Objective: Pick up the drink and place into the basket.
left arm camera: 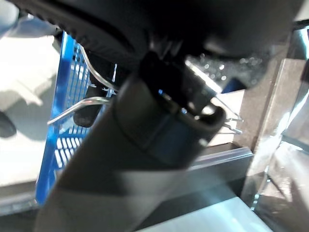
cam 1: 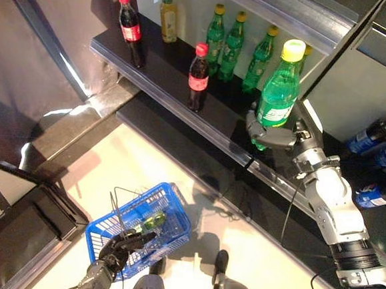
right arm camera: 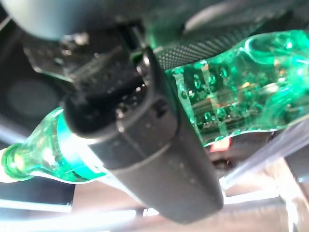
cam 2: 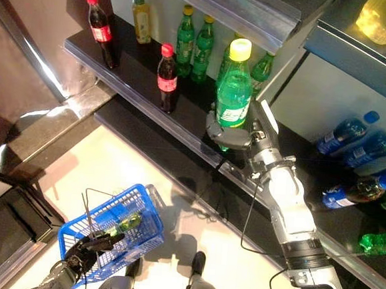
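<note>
From the head view I see my right hand (cam 1: 274, 134) wrapped round the green bottle (cam 1: 279, 91), upright above the shelf (cam 1: 165, 75) edge. My left hand (cam 1: 121, 245) seems curled on the blue basket (cam 1: 174, 217) handles. The right wrist view confirms fingers (right arm camera: 159, 159) clamped across the bottle.

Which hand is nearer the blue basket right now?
Left. The left hand is at the blue basket, gripping its wire handle. The right hand is up at the shelf, curled round the green bottle, well away from the basket.

green bottle (cam 1: 278, 92): yellow cap, upright, held above shelf edge | blue basket (cam 1: 174, 212): hanging from left hand, bottle inside
</note>
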### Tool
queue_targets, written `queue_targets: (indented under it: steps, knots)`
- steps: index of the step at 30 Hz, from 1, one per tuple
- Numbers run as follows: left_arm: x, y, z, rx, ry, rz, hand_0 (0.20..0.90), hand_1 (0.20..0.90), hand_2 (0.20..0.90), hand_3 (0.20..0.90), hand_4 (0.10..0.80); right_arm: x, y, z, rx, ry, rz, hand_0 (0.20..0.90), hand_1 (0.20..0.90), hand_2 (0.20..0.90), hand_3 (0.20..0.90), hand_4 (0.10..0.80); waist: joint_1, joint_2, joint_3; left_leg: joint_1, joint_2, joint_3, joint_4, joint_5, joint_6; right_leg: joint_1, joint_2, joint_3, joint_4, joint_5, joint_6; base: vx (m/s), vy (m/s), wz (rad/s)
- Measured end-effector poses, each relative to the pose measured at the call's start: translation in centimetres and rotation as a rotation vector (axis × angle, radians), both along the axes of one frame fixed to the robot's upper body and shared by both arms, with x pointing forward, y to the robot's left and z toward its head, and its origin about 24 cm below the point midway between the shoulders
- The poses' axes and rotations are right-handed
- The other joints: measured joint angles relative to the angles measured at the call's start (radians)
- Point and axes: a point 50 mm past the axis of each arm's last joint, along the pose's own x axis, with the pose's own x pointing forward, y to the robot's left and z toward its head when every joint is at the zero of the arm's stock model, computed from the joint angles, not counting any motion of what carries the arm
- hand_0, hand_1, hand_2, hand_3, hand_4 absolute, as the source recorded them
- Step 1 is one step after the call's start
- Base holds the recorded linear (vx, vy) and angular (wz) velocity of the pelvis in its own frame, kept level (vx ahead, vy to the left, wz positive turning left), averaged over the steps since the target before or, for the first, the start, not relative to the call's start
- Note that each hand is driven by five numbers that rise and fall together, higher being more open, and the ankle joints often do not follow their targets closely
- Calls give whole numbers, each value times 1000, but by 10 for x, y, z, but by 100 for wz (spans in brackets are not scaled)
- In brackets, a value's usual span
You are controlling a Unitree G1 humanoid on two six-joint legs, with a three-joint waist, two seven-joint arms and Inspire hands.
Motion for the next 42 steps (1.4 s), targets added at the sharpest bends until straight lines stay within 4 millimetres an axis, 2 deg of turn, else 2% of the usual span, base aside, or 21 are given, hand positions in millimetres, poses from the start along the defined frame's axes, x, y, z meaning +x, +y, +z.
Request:
queue_targets:
  steps: [5,7,10,15,19,23,30,42]
  knots:
    - [9,-7,10,-91,-100,40,300,300,300,200,100,-5,16,7,20,-42,81,300,300,300,200,100,42,0,0,3,-1,-34,0,8,-3,25,-1,-33,0,-8,-1,-6,-13,22]
    - [11,-8,14,-110,-131,40,300,300,300,200,100,-6,19,6,25,-41,97,300,300,300,200,100,44,0,0,2,0,-54,-1,9,-4,36,-2,-52,0,-12,-1,-7,-3,25]
    - [18,-11,26,-144,-221,26,300,300,300,200,100,-6,27,3,29,-29,128,300,300,300,200,100,80,0,0,-3,-1,-72,0,10,-3,48,-5,-75,0,-17,1,-2,-4,23]
    - [32,-17,43,-181,-328,9,300,300,300,200,100,-6,36,-4,26,1,154,300,300,300,200,100,112,0,0,-24,-9,-111,0,25,-2,55,-14,-82,0,-28,13,-2,-15,33]
    - [45,-25,63,-223,-418,-22,300,300,300,200,100,-4,40,-12,12,43,141,300,300,300,200,100,134,0,0,-29,-14,-116,0,38,-2,83,-20,-120,0,-42,21,7,-21,36]
    - [61,-34,97,-237,-554,-119,300,300,300,200,100,-5,52,-20,-4,68,170,300,300,300,200,100,186,0,-1,-28,-18,-141,0,40,-4,104,-18,-136,0,-54,22,9,-10,23]
    - [69,-34,126,-201,-641,-224,300,300,300,200,100,-7,63,-28,-15,94,205,300,300,300,200,100,206,-1,-1,-40,-30,-167,0,45,-1,109,-21,-157,0,-58,27,13,10,12]
    - [72,-54,162,-199,-744,-429,300,300,300,200,100,-8,73,-45,-75,167,212,300,300,300,200,100,232,-4,-2,-46,-34,-196,0,49,-3,119,-23,-184,0,-63,32,14,1,7]
